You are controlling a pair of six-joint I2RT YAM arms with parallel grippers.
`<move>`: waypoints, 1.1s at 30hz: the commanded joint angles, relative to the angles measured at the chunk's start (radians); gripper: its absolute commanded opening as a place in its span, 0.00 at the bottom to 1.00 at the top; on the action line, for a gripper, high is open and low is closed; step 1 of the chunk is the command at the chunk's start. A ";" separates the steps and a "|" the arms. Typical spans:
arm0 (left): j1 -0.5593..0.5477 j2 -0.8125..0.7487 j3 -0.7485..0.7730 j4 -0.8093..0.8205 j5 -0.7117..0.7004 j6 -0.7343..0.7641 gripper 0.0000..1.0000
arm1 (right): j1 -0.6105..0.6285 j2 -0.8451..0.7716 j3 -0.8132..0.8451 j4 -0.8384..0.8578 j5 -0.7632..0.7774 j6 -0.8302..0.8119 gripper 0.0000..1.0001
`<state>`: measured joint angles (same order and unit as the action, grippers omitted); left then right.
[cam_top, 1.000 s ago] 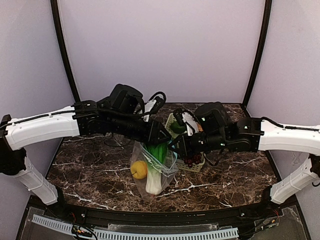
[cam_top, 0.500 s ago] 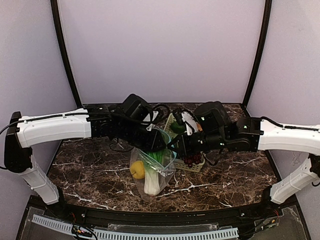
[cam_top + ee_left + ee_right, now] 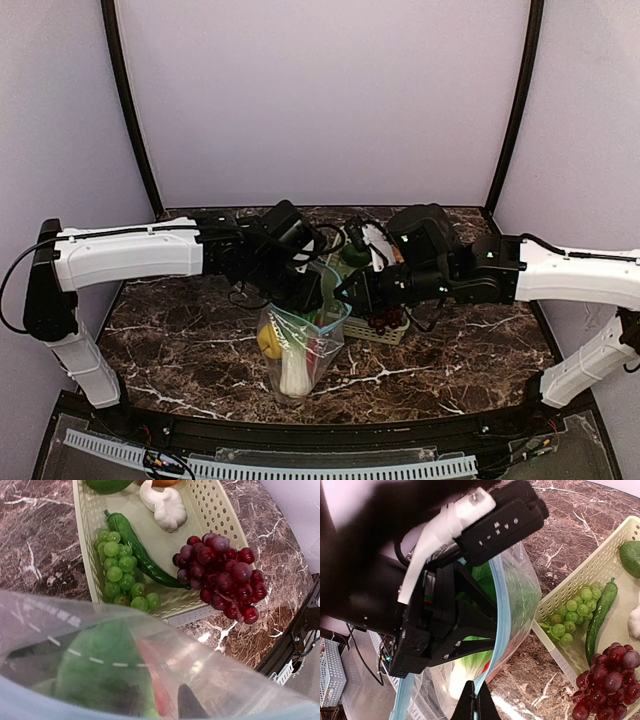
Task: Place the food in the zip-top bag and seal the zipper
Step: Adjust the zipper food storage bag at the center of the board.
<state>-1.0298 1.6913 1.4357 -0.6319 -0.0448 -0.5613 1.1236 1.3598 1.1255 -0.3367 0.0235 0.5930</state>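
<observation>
The clear zip-top bag [image 3: 295,350] stands on the table, its mouth held up. Inside it are a yellow lemon [image 3: 268,342], a leafy green [image 3: 100,670] and a long red pepper [image 3: 155,680]. My right gripper [image 3: 478,700] is shut on the teal-blue zipper [image 3: 499,630] at the mouth's right edge. My left gripper [image 3: 305,292] reaches into the mouth, jaws apart, with the red pepper between them behind the film. Purple grapes [image 3: 222,575] hang over the basket's rim. A white bulb [image 3: 162,502] lies in the basket.
The pale green lattice basket [image 3: 82,540] stands just right of the bag, close under my right wrist. It holds green grapes [image 3: 120,565], a long green pepper [image 3: 140,555] and a dark green piece [image 3: 355,255]. The table's front edge is near the bag.
My left gripper has moved right and down into the bag's mouth. The bag has stayed upright. My right gripper has kept its hold on the zipper.
</observation>
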 commanded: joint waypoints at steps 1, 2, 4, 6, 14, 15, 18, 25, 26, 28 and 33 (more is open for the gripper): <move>0.001 -0.035 0.108 -0.048 -0.024 0.029 0.30 | 0.009 0.008 0.008 0.026 0.040 0.018 0.00; 0.001 -0.041 0.140 -0.052 -0.025 0.031 0.32 | 0.011 0.009 0.008 0.020 0.048 0.023 0.00; 0.001 -0.059 0.180 -0.065 -0.031 0.038 0.37 | 0.012 0.009 0.006 0.011 0.057 0.031 0.00; 0.002 -0.078 0.200 -0.078 -0.039 0.041 0.38 | 0.011 0.007 0.004 0.009 0.058 0.035 0.00; 0.002 -0.173 0.132 -0.118 -0.110 0.000 0.38 | 0.011 0.013 0.006 0.007 0.058 0.036 0.00; 0.002 -0.178 0.122 -0.130 -0.128 -0.005 0.38 | 0.012 0.015 0.008 0.008 0.058 0.036 0.00; 0.003 -0.214 0.050 -0.132 -0.162 -0.032 0.38 | 0.011 0.020 0.011 0.008 0.059 0.037 0.00; 0.023 -0.261 -0.067 -0.084 -0.140 -0.066 0.38 | 0.013 0.032 0.016 0.007 0.050 0.039 0.00; 0.027 -0.263 -0.074 -0.076 -0.133 -0.070 0.38 | 0.013 0.032 0.017 0.007 0.049 0.040 0.00; 0.030 -0.267 -0.089 -0.062 -0.125 -0.071 0.38 | 0.013 0.034 0.017 0.007 0.049 0.041 0.00; 0.034 -0.274 -0.106 -0.028 -0.105 -0.070 0.31 | 0.012 0.039 0.020 0.007 0.048 0.041 0.00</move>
<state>-1.0000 1.4590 1.3449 -0.6918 -0.1696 -0.6216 1.1297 1.3865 1.1255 -0.3435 0.0685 0.6292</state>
